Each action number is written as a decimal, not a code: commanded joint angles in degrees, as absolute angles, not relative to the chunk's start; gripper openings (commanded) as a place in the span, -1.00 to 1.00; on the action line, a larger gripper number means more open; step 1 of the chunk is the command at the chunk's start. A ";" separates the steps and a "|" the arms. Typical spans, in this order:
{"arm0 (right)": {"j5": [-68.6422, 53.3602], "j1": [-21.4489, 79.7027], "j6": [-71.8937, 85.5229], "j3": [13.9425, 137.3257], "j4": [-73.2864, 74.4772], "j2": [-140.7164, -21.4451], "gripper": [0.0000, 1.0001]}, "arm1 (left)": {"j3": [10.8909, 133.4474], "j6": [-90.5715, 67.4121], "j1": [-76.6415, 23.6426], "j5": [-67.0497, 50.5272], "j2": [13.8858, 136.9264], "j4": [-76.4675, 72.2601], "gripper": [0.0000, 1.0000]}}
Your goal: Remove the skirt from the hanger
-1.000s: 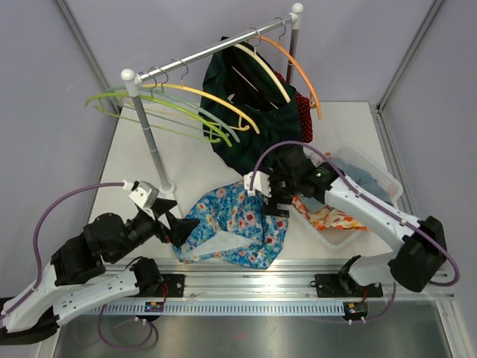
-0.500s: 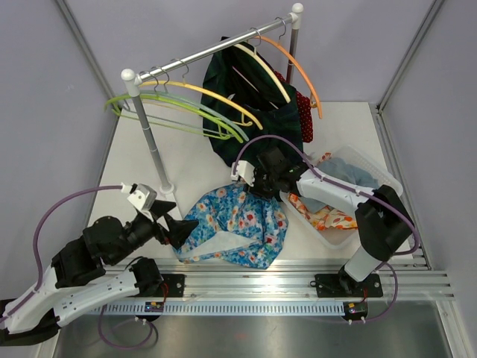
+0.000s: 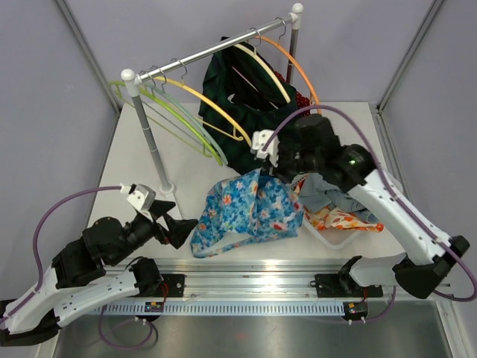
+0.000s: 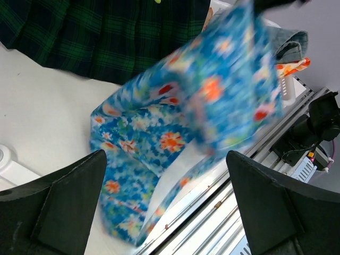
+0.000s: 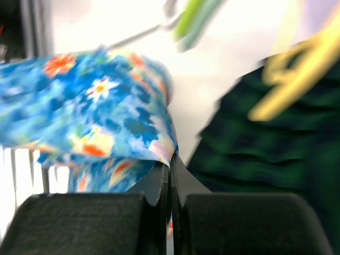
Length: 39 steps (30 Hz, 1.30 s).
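white table, rail of hangers behind. item: blue floral skirt, on no hanger, one fold clamped in right gripper, raised, hem on table. left gripper: jaws apart, empty. plaid skirt on its hanger, likely outstanding.

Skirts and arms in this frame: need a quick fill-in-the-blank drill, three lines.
The right fingers are shut on the ____ floral fabric skirt.
The left fingers are ____, holding nothing.
The plaid skirt hanging from the silver metal rail is dark ____.
Missing: blue; open; green.
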<state>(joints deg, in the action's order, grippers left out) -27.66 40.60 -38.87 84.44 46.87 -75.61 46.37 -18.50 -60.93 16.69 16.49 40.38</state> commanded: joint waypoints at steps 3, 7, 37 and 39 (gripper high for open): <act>-16.56 34.64 -30.08 99.73 50.01 -70.67 -1.00 | 49.22 -18.81 -61.00 17.84 16.52 37.53 0.98; -9.33 29.89 -29.09 111.86 53.07 -70.49 -1.00 | 50.36 -18.37 -61.00 17.84 16.61 37.70 0.98; 16.70 20.22 -41.58 88.21 45.82 -55.28 -1.00 | 53.79 -16.61 -60.91 16.79 17.31 38.32 0.98; 15.39 19.69 -40.17 82.30 42.91 -54.93 -1.00 | 54.14 -16.61 -60.91 16.44 17.49 38.15 0.98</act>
<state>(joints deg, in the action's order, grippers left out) 16.80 20.53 -41.80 87.79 49.34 -54.43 51.75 -17.54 -60.93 17.02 16.60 40.60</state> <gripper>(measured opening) 0.011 0.988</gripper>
